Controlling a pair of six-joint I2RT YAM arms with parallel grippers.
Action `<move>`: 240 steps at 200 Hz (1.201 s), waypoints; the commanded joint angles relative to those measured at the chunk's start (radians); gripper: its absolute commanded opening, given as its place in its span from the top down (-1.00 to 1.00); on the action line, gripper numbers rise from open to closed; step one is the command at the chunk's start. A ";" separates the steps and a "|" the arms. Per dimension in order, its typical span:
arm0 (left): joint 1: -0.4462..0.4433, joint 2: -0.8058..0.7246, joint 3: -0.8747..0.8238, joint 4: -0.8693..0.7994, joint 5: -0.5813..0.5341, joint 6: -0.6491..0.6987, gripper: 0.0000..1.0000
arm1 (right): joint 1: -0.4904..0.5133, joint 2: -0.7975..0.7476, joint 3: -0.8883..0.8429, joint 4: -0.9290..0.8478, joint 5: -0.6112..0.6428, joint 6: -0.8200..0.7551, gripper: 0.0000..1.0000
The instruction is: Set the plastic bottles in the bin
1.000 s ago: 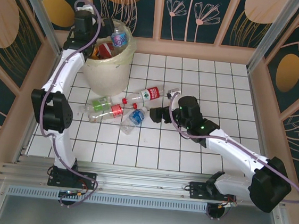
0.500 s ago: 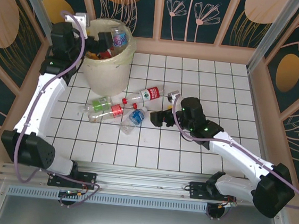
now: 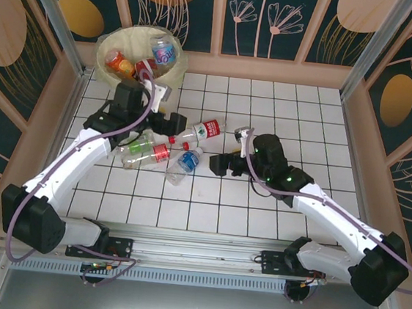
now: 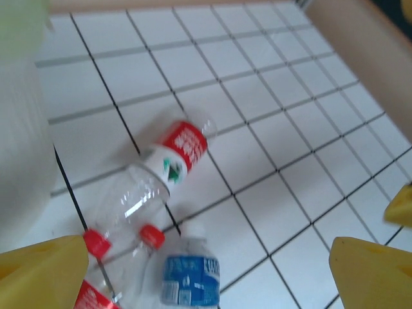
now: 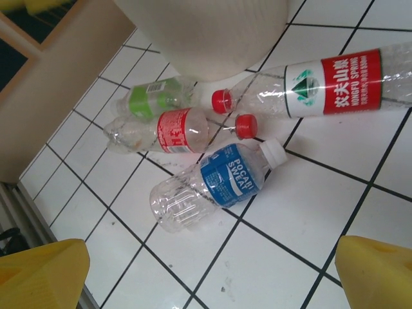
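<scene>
Several plastic bottles lie on the tiles in front of the bin (image 3: pixel 141 81): a long clear one with a red label (image 3: pixel 202 130) (image 4: pixel 175 153) (image 5: pixel 331 82), a green-label one (image 3: pixel 139 143) (image 5: pixel 153 96), a small red-label one (image 3: pixel 156 153) (image 5: pixel 172 131) and a blue-label one (image 3: pixel 186 163) (image 4: pixel 190 279) (image 5: pixel 222 183). More bottles (image 3: pixel 151 54) sit inside the bin. My left gripper (image 3: pixel 169 123) (image 4: pixel 206 277) hangs open above the long bottle's neck end. Just right of the blue-label bottle, my right gripper (image 3: pixel 218 162) (image 5: pixel 209 273) is open and holds nothing.
The bin's cream wall (image 5: pixel 212 32) stands close behind the pile. Wooden rails (image 3: pixel 63 110) border the tiled floor on the left, back and right. Bare tiles (image 3: pixel 298 120) stretch to the right of the bottles.
My left arm has swung from over the bin down to the bottles on the floor, its gripper still open. The right gripper has barely shifted.
</scene>
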 commanded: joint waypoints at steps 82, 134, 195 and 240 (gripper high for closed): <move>-0.194 0.144 -0.084 -0.101 -0.204 -0.030 -0.83 | -0.086 -0.077 -0.076 0.093 -0.040 0.089 -0.96; -0.237 0.250 -0.075 -0.128 -0.250 -0.051 -0.75 | -0.144 -0.063 -0.084 0.099 -0.087 0.069 -0.96; -0.250 0.299 -0.132 -0.151 -0.290 -0.082 -0.71 | -0.216 -0.005 -0.100 0.147 -0.192 0.062 -0.95; -0.277 0.329 -0.143 -0.159 -0.275 -0.094 -0.73 | -0.222 -0.011 -0.115 0.171 -0.201 0.063 -0.95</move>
